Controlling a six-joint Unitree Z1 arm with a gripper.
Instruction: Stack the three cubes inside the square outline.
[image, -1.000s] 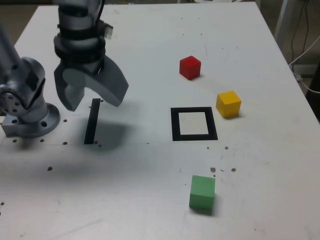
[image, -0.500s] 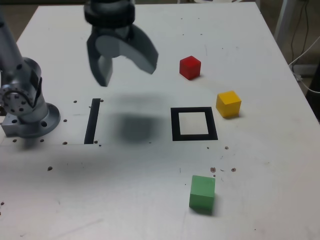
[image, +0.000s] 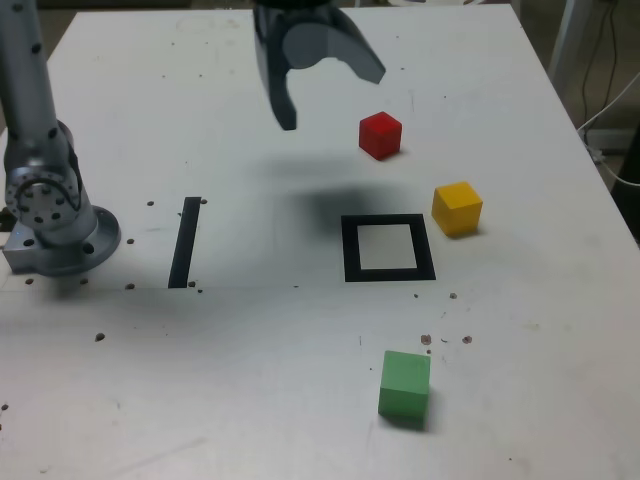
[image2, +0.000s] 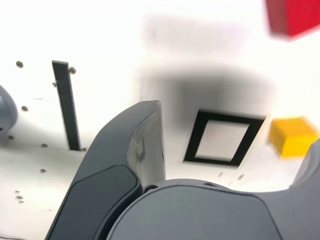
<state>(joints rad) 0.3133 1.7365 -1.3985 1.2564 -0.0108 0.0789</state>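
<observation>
In the exterior view my gripper (image: 330, 90) hangs open and empty above the table's far middle, just to the left of the red cube (image: 380, 135). The yellow cube (image: 457, 208) sits beside the upper right corner of the square outline (image: 388, 248), whose white inside is bare. The green cube (image: 404, 385) lies nearer the front, below the outline. The wrist view shows one dark finger (image2: 135, 145), the square outline (image2: 222, 139), the yellow cube (image2: 292, 136) and a blurred red cube (image2: 295, 15). All three cubes lie apart on the table.
A straight black tape strip (image: 185, 242) lies on the exterior view's left, close to the arm's grey base (image: 55, 225). White table (image: 250, 380) has small dark specks. Cables hang past the table's right edge (image: 610, 100).
The gripper has swung from above the tape strip, rightward and toward the far side, ending next to the red cube. It stayed open. No cube moved.
</observation>
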